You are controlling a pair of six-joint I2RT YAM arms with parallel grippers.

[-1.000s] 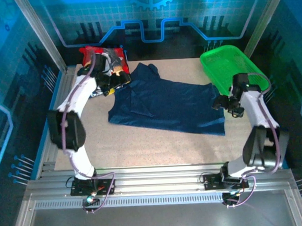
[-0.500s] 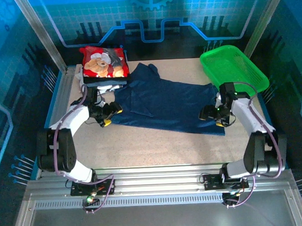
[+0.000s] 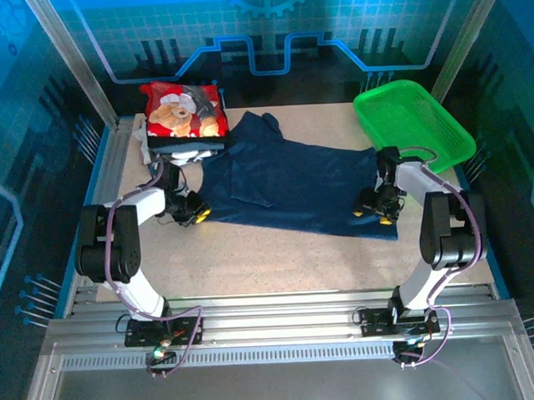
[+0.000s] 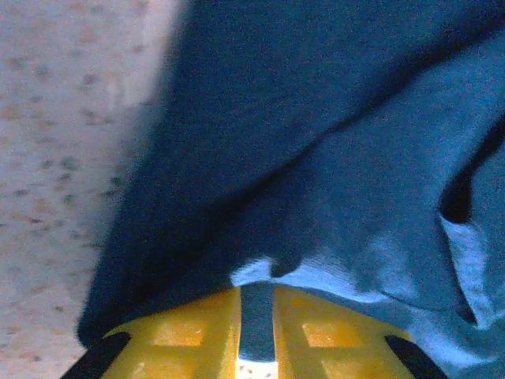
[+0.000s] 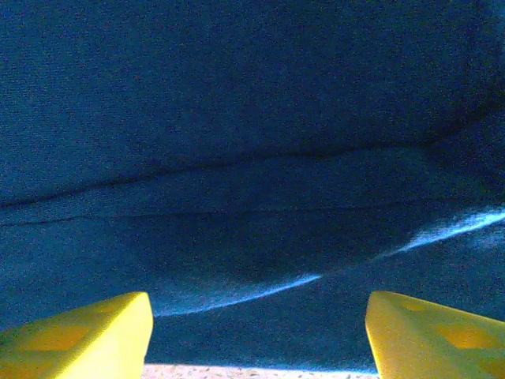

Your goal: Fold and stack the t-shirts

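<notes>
Top external view showed the navy t-shirt (image 3: 293,186) spread across the middle of the bench (image 3: 278,253). The folded red t-shirt (image 3: 185,110) lay on a small pile at upper left, and the green basket (image 3: 411,114) stood at upper right. The left pincer (image 3: 197,216) sat at the shirt's lower-left corner; in the left wrist view its yellow fingers (image 4: 189,332) stood almost together, clamped on the cloth edge. The right pincer (image 3: 374,211) sat at the lower-right hem, its fingers (image 5: 87,328) wide apart over the cloth.
</notes>
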